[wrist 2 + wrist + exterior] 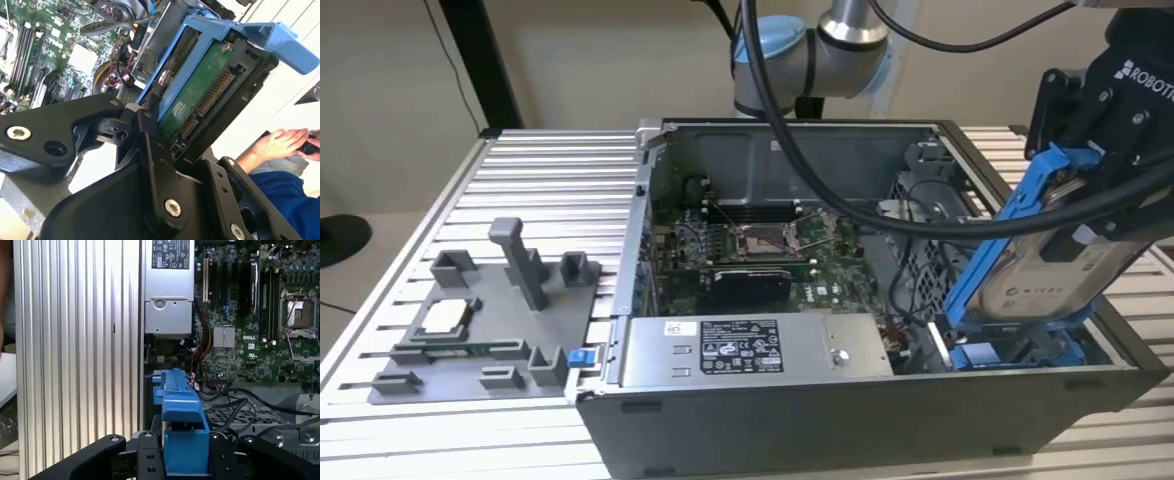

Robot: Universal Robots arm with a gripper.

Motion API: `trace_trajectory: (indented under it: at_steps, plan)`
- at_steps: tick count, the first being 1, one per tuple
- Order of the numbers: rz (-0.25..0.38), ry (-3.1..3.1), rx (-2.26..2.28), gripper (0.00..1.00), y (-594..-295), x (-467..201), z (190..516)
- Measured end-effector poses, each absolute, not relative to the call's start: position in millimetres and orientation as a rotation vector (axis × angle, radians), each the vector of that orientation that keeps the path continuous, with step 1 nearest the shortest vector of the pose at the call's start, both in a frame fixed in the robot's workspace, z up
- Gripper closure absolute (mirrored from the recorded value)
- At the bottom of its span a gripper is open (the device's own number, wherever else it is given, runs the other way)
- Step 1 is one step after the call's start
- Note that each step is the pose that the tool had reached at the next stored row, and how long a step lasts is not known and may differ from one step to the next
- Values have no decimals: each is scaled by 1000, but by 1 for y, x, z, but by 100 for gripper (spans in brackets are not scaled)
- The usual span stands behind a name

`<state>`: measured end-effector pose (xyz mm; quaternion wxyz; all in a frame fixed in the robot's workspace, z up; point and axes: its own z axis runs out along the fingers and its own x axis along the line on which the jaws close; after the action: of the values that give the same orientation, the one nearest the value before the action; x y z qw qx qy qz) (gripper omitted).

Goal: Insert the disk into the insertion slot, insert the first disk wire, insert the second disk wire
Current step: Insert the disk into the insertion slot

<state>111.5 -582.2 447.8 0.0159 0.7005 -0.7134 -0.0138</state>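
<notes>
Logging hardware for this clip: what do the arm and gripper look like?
The arm is a silver-grey tube with pale blue joint caps; thick black cables hang along it. The gripper is matt black, white-lettered, with bolted linkage fingers.

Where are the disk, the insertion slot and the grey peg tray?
disk (1051, 268), exterior view, silver face.
insertion slot (1014, 352), exterior view, blue rail.
grey peg tray (520, 325), exterior view, bare floor.
</notes>
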Motion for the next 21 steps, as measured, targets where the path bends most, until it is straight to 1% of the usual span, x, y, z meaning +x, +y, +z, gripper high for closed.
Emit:
trace_trajectory:
  at_steps: [16,21]
  plan:
    - [-43,-2219,2179,100,-582,112,446]
    - [-43,-2220,2178,100,-577,112,441]
